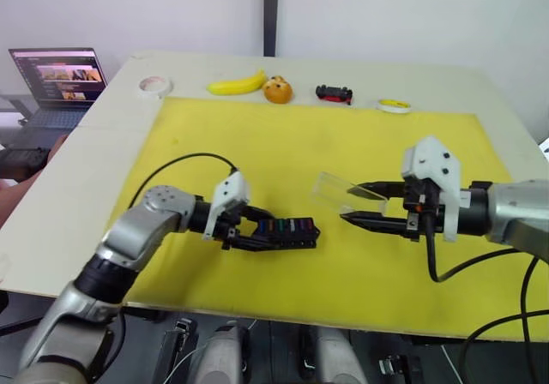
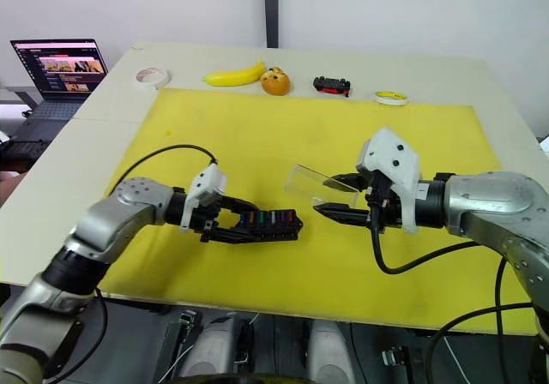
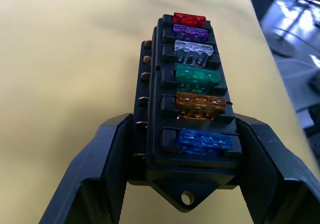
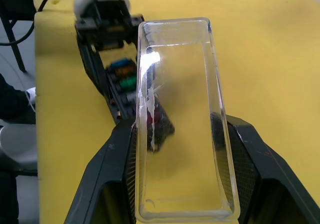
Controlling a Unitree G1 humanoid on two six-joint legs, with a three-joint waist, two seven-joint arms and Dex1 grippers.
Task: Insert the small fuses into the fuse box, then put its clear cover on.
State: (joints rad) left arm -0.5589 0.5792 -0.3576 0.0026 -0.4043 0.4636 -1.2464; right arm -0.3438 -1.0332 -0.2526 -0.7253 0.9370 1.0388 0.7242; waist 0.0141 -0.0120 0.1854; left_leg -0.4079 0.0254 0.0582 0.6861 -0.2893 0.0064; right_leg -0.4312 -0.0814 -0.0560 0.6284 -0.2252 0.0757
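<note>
We see the left gripper (image 1: pixel 244 230) clamped on the fuse box (image 1: pixel 283 233); right of it, the right gripper (image 1: pixel 364 204) pinches the clear cover (image 1: pixel 343 194).

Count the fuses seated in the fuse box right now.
6, in one row down the fuse box: red, purple, clear, green, amber, blue, which sits nearest the left end effector.

Near end of fuse box (image 3: pixel 187 134) visible between left gripper (image 1: pixel 249 230) fingers, laptop (image 1: pixel 60 80) at 10 o'clock cut off by the edge, fuse box blurred through clear cover (image 4: pixel 182 119), labels on fuses (image 3: pixel 192 71) too small to read.
</note>
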